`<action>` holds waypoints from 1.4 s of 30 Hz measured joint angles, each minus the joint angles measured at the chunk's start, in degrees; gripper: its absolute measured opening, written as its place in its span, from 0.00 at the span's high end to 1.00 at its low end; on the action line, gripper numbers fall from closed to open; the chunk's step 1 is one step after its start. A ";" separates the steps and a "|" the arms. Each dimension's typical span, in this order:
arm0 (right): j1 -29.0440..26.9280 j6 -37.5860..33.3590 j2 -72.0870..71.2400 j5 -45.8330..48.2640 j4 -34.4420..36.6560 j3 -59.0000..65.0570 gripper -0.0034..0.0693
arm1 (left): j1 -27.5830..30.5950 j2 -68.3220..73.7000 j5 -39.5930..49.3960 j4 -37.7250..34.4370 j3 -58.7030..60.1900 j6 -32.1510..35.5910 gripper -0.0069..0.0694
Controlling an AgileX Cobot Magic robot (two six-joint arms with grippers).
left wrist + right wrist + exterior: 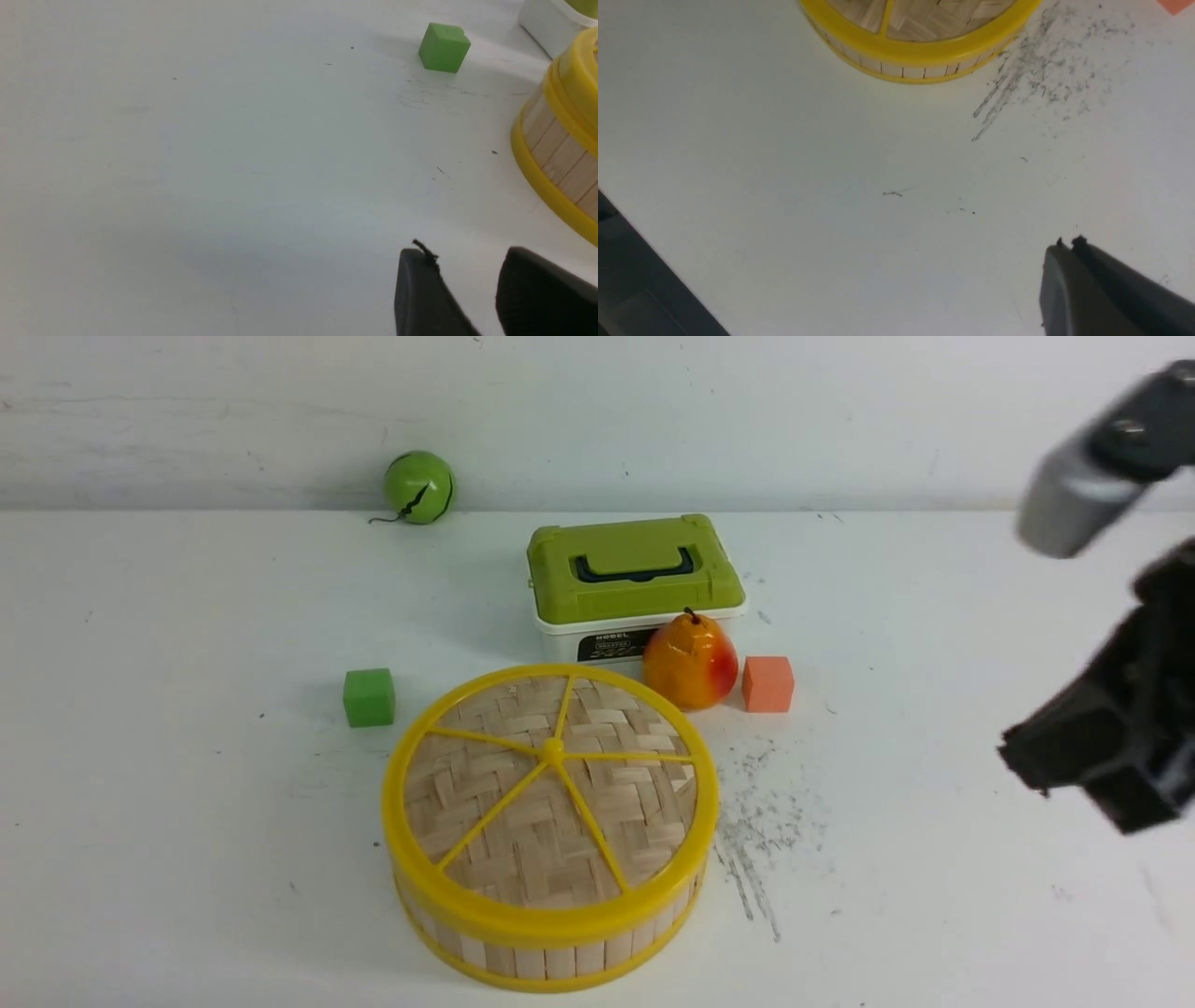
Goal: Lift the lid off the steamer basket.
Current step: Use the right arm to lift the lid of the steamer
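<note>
The lid (523,821) sits on the steamer basket (551,957).
Your right hand (1069,243), clenched, hangs well apart; your left hand (467,254), released, is near it.

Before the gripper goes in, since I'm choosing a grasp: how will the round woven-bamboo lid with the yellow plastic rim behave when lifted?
The woven-bamboo lid should be stiff: its thick yellow rim and five spokes brace the weave. It looks light, being thin strips. The glossy rim may slip, and the yellow-rimmed wooden-slat steamer basket beneath might lift along.
</note>
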 joint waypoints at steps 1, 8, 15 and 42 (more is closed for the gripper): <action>2.08 1.48 2.67 0.00 -1.74 -1.69 0.96 | 0.00 0.00 0.00 0.00 0.00 0.00 0.60; 9.98 6.42 16.63 0.00 -5.72 -12.48 0.94 | 0.00 0.00 0.00 0.00 0.00 0.00 0.60; 12.54 7.43 30.06 -0.06 -5.90 -25.12 0.75 | 0.00 0.00 0.00 0.00 0.00 0.00 0.60; 12.98 11.38 50.05 -8.92 -5.85 -38.06 0.42 | 0.00 0.00 0.00 0.00 0.00 0.00 0.60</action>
